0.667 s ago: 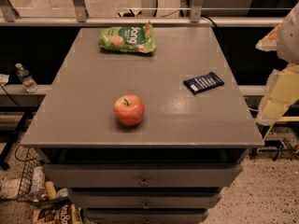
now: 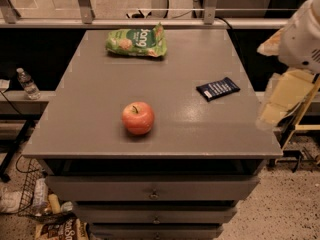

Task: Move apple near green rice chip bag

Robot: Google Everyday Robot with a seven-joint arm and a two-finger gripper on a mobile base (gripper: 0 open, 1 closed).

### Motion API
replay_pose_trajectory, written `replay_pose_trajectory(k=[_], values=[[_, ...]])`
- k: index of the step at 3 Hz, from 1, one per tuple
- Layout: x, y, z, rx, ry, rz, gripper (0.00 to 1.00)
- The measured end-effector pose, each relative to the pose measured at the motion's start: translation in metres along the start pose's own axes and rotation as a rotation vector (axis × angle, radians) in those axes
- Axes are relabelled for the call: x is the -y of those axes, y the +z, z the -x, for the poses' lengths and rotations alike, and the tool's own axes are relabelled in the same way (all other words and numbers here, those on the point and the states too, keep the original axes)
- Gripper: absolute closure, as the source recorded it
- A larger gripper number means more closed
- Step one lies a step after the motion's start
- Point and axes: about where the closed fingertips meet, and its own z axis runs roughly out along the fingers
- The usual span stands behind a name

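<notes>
My claw hangs off the right side of the table, out past its edge. It holds nothing, and it is fully open. I judge it is moving in from there to reach over the tabletop.

The apple sits well to my left, near the front edge. It rests on its base with the stem up, so it should stay put. The green chip bag lies flat farther left and away from me, near the back edge and well apart from the apple, so the job looks not yet begun.

Closest to me on the left is a dark-blue wrapper, which I would want to pass over without knocking.

The bag's white lettering seems to end in "ong", and I cannot read the rest. The wrapper's white print is too small to read.
</notes>
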Motion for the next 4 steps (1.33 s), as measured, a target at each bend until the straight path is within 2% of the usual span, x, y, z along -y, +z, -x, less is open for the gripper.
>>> replay_pose_trajectory(k=[1, 2, 3, 4], values=[[0.002, 0.035, 0.045, 0.138, -0.047, 0.075, 0.0], [-0.003, 0.069, 0.088, 0.221, -0.121, 0.16, 0.0], [-0.017, 0.096, 0.12, 0.264, -0.174, 0.23, 0.0], [-0.026, 0.111, 0.139, 0.27, -0.202, 0.253, 0.0]])
